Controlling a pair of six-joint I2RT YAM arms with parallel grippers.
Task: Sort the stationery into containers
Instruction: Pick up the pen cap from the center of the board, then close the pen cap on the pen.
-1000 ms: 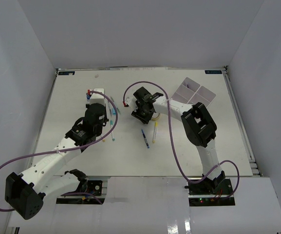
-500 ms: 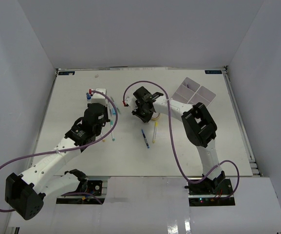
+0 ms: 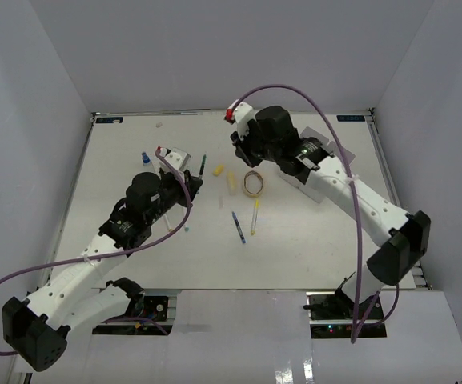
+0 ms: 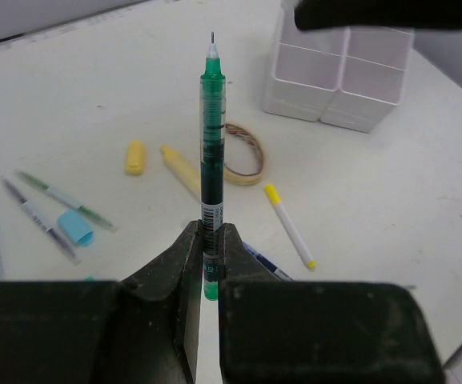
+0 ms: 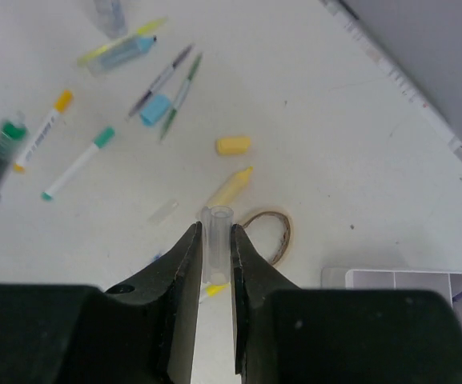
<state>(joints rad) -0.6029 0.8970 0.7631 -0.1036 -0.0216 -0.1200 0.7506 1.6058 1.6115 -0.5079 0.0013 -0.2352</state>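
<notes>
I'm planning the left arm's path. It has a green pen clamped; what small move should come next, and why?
Probably bring the green pen toward the clear cap in the right gripper, to cap it. The left gripper is shut on the pen's lower end, and the cap is ahead to its right. The right arm reaches over the tray, so approach slowly.

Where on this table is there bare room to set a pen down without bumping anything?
The near right of the table, between the yellow marker and the right arm, is bare. So is the near strip in front of the blue pen. The middle is crowded: roll of tape, yellow highlighter and yellow cap lie close together.
</notes>
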